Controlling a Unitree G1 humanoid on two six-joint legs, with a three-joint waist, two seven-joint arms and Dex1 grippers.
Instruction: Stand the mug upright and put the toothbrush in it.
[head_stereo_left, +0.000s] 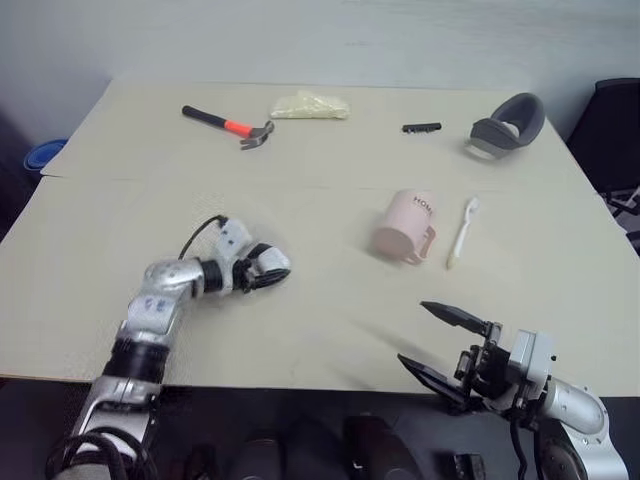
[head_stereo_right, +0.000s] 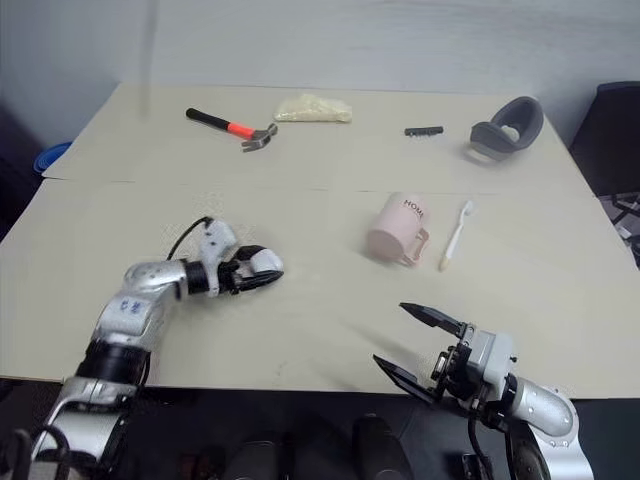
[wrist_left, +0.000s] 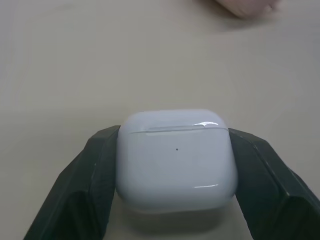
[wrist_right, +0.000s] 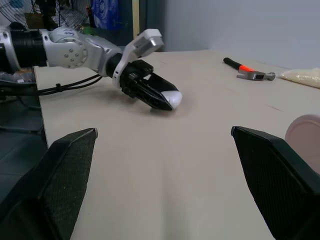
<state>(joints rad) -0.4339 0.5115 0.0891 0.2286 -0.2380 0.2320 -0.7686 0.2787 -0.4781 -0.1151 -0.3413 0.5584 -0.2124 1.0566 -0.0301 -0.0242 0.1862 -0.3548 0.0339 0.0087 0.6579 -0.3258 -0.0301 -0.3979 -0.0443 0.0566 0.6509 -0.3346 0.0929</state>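
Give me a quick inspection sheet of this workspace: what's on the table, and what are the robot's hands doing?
Surface: pale beige table, a seam running across it.
Job's things: pink mug lying on its side; toothbrush flat on the table just to its right, apart from it.
Clutter: hammer, pale yellowish bag, short black bar, grey headset-like thing, all along the far edge.
Hands: left hand shut on a small white earbud-style case, low over the table; right hand open, holding nothing, at the near edge.
Cables: black cable looping at the left wrist.
Surroundings: plain wall behind; blue object off the table's left side.
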